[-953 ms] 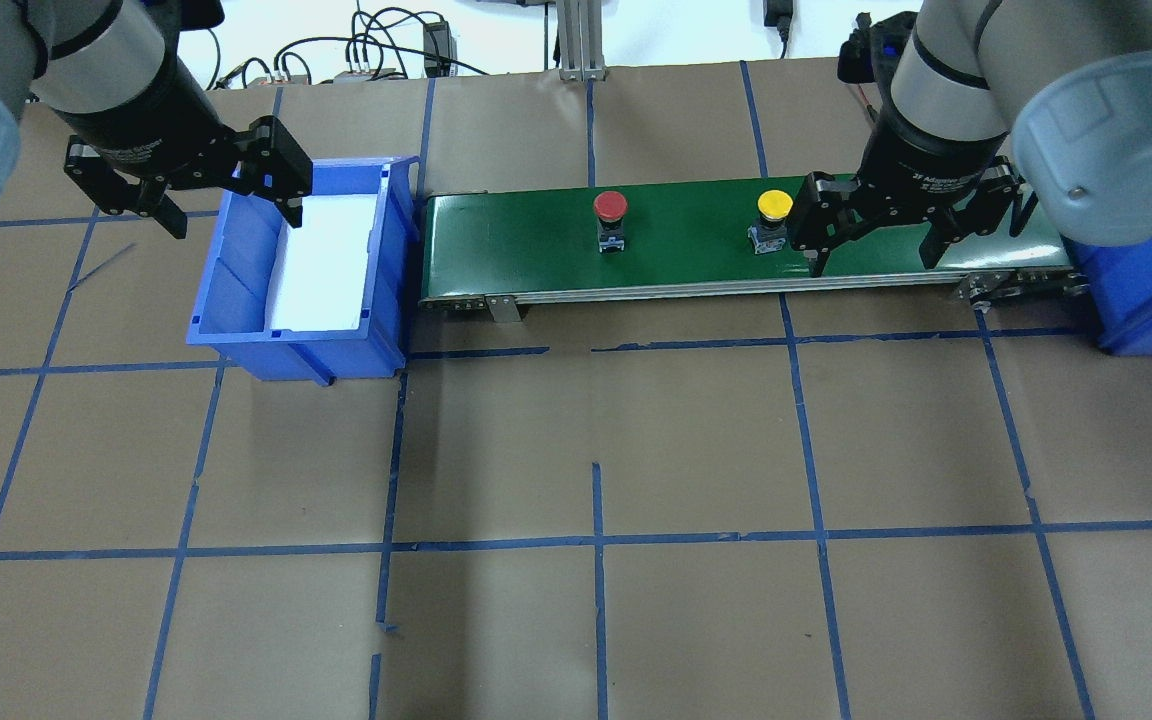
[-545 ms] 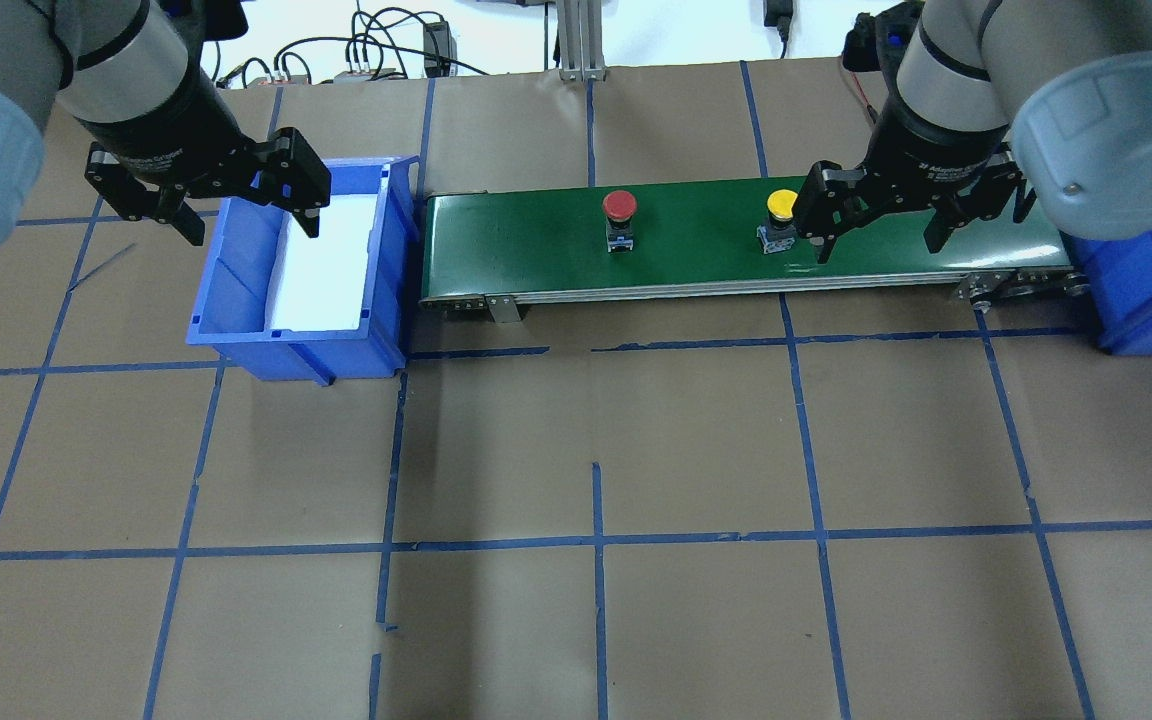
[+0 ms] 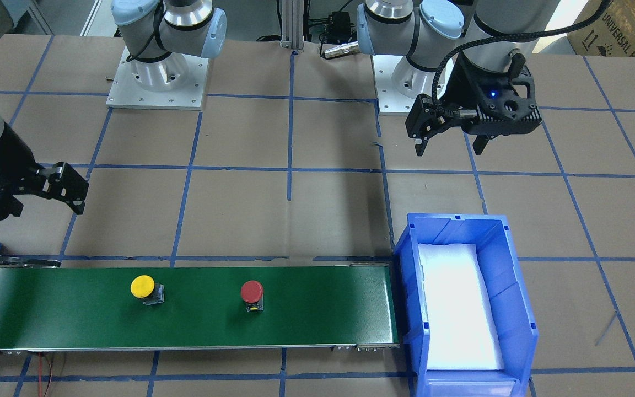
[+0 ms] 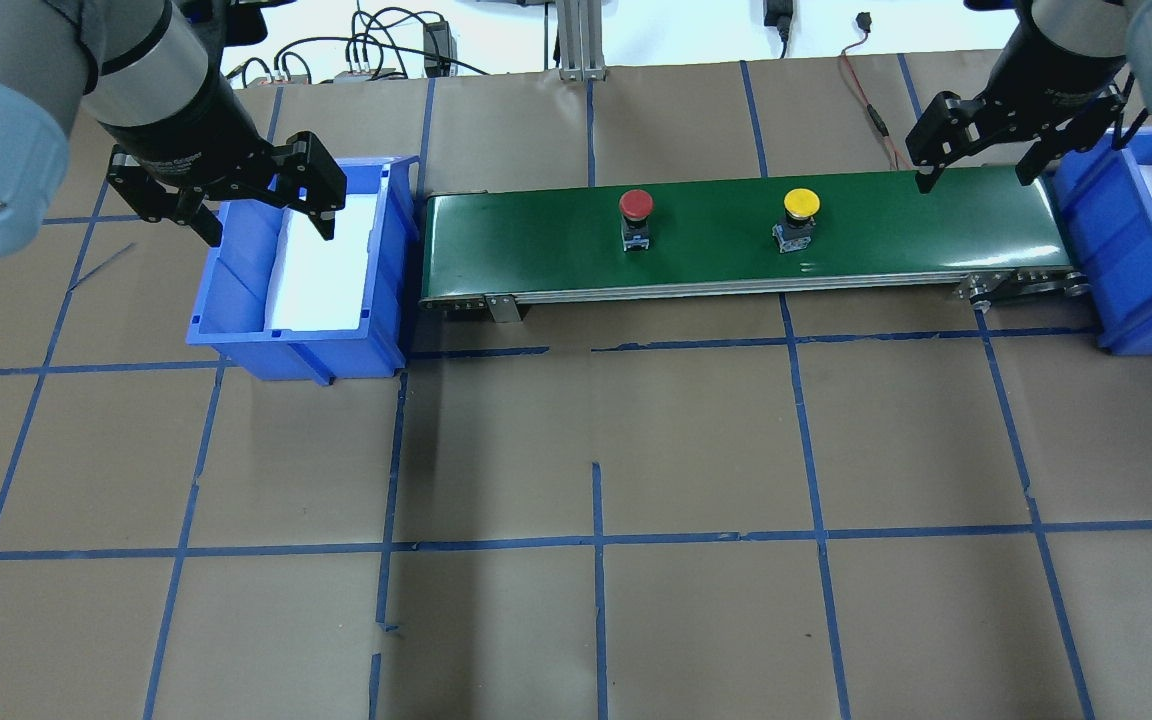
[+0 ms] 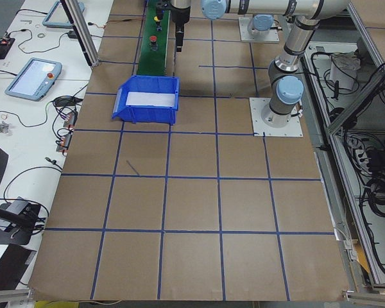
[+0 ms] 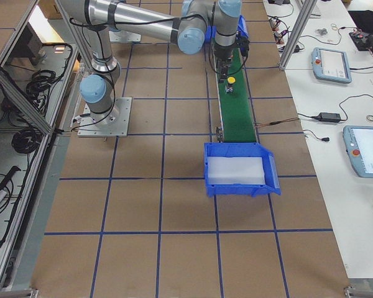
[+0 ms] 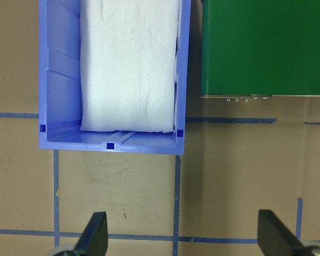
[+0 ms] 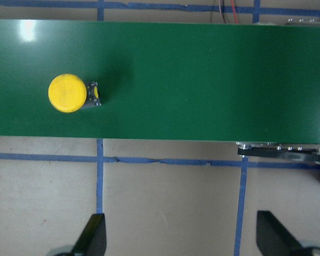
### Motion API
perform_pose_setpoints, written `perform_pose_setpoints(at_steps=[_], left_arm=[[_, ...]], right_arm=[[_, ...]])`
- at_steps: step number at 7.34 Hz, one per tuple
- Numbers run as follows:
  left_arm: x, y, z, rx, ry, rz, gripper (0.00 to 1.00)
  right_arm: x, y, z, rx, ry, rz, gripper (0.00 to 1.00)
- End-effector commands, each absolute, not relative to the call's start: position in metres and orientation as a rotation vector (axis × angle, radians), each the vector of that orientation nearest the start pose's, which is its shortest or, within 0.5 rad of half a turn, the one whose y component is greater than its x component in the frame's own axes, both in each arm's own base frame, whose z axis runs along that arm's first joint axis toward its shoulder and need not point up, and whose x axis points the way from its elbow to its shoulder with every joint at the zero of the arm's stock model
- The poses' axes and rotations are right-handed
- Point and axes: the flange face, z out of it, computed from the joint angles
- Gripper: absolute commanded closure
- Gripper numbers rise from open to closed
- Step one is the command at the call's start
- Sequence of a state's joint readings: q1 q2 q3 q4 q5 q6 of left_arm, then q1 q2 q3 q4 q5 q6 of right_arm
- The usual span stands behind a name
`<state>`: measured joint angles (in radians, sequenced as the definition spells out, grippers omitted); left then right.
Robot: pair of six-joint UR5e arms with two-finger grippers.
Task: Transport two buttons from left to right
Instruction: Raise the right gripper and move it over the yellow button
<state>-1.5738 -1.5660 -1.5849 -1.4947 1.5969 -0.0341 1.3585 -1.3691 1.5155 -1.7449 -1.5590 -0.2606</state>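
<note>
Two buttons stand upright on the green conveyor belt (image 4: pixel 536 250): a red-capped button (image 4: pixel 636 205) near the middle and a yellow-capped button (image 4: pixel 801 204) to its right. The front-facing view shows the same red button (image 3: pixel 252 291) and yellow button (image 3: pixel 143 286). My right gripper (image 4: pixel 974 178) hangs open above the belt's right end, apart from the yellow button (image 8: pixel 67 93), which lies off to one side in its wrist view. My left gripper (image 4: pixel 268 225) is open over the left blue bin (image 4: pixel 236 300), holding nothing.
The left bin (image 7: pixel 112 144) has white padding inside and abuts the belt's left end. A second blue bin (image 4: pixel 1126 300) sits at the belt's right end. Cables (image 4: pixel 386 50) run along the far table edge. Blue tape lines grid the brown table.
Both buttons have travelled right along the belt. My right gripper has drawn away from the yellow button, to the right and back. My left gripper shifted right over the bin.
</note>
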Motion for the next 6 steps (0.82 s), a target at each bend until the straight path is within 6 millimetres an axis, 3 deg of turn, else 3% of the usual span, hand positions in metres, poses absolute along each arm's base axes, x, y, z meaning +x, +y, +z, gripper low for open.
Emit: perform_pose_setpoints(at_steps=[1,2,6], left_arm=[[-0.133,-0.492,0.485,-0.063,3.115,-0.071,0.00],[-0.134,-0.495,0.477,-0.089,3.139,-0.077,0.00],[-0.161,-0.489,0.473,0.002,3.145,-0.079,0.00]], right_arm=[[-0.006,-0.648,0.398,-0.118,3.127,-0.052,0.00],[-0.008,-0.663,0.395,-0.119,3.125,-0.089,0.00],[-0.007,-0.662,0.381,-0.140,3.125,-0.085,0.00]])
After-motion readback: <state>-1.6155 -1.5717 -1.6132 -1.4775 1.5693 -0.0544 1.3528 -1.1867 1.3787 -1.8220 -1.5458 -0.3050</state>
